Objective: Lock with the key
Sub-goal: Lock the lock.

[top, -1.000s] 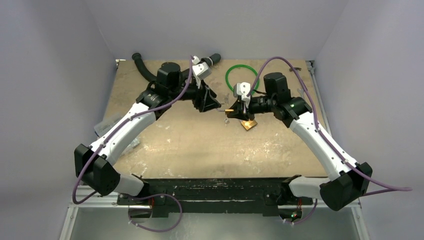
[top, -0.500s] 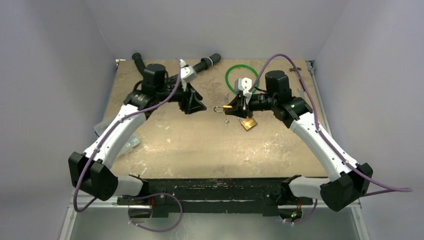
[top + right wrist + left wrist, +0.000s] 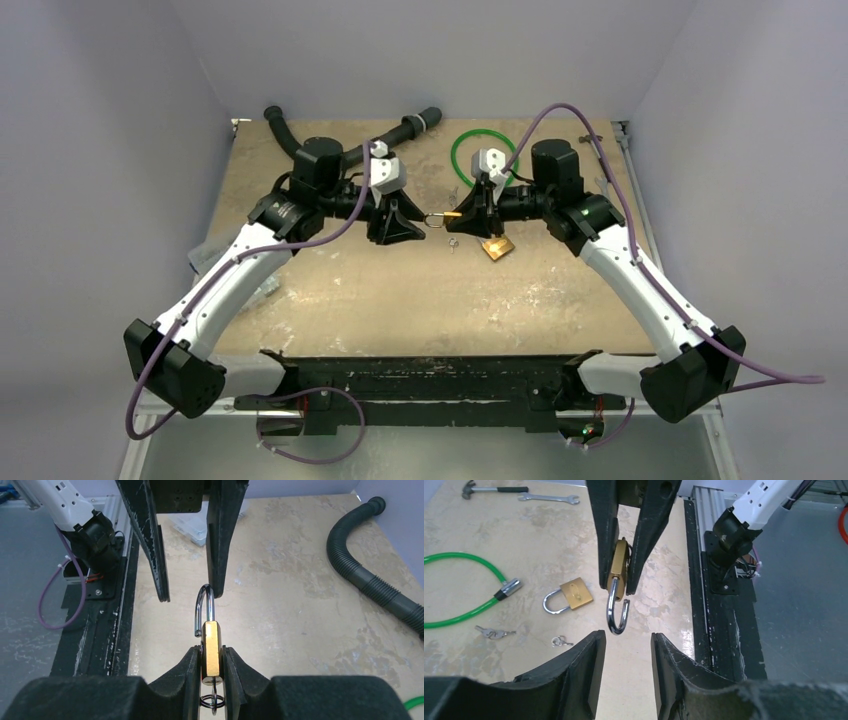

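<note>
Two grippers face each other above the worktop's far middle. We see the right gripper clamped on the lock, brass body between its pads, shackle open and pointing at the left gripper. Left jaws stand partly apart, holding nothing, with the shackle tip just short of the gap. Key: only a ring shows at the lock's keyhole end. Spare padlock lies on the worktop, loose keys near it.
</note>
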`<state>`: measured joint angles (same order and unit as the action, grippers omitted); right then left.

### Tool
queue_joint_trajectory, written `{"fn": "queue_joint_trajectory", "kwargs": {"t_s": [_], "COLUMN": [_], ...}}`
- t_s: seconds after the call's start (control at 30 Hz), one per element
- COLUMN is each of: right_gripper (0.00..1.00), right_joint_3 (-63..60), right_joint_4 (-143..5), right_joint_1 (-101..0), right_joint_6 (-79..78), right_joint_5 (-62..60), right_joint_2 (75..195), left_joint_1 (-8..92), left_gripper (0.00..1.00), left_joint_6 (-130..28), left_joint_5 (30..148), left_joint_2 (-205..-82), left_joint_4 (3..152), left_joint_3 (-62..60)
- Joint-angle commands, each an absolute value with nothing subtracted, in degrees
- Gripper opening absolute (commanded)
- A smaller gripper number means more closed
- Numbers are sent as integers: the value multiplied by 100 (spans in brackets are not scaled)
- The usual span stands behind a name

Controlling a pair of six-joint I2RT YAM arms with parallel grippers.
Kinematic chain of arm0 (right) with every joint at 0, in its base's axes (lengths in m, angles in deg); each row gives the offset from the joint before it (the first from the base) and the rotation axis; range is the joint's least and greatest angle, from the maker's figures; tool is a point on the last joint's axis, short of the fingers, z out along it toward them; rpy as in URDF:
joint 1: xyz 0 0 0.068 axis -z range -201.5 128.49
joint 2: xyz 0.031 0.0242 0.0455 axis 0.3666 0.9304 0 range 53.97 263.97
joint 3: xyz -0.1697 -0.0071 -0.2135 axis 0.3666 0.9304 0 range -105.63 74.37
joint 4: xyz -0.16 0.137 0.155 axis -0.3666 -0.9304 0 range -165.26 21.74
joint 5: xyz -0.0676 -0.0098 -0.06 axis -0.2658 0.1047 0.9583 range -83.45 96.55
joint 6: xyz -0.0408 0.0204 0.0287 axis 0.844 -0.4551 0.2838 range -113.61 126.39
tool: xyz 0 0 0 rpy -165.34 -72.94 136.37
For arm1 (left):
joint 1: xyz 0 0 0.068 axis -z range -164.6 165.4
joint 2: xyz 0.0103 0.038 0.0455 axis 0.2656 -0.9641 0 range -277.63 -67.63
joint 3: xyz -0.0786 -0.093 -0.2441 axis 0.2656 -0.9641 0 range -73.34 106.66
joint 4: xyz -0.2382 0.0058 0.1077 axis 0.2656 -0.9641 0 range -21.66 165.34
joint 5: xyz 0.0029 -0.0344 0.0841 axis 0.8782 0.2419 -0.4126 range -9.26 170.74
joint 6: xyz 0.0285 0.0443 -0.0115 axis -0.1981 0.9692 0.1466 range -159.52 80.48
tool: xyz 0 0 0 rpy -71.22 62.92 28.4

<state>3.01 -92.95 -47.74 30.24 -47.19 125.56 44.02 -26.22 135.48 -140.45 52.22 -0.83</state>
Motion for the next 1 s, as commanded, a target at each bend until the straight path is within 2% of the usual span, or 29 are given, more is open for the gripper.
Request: {"fn": "queue_joint_trajectory", "kwargs": {"t_s": [0.0,0.3,0.5,0.97], "right_gripper": [0,0,0,0], "right_joint_3": [203,214,212,137], "right_joint_4": [-9012,-9068,-9044,-8726], "right_joint_1": [-4787,-4787,-4787,-4805], "right_joint_6": [2690,2678,2678,2405], "right_joint_5": [-4925,-4848,-4821,-5017], "right_joint_2": [12319,12305,12296,12480], "left_joint_1": [4565,4849,4848,4888], "left_gripper": [41,25,1,0], "left_joint_6": [-2447,-2820,-2843,-3402], "left_joint_5": [13532,13032,13040,13230], "left_joint_2": [-14058,-14119,-14112,-14178], "left_joint_4": [5175,5632,5640,6161], "left_joint_3": [93,84,73,-64]}}
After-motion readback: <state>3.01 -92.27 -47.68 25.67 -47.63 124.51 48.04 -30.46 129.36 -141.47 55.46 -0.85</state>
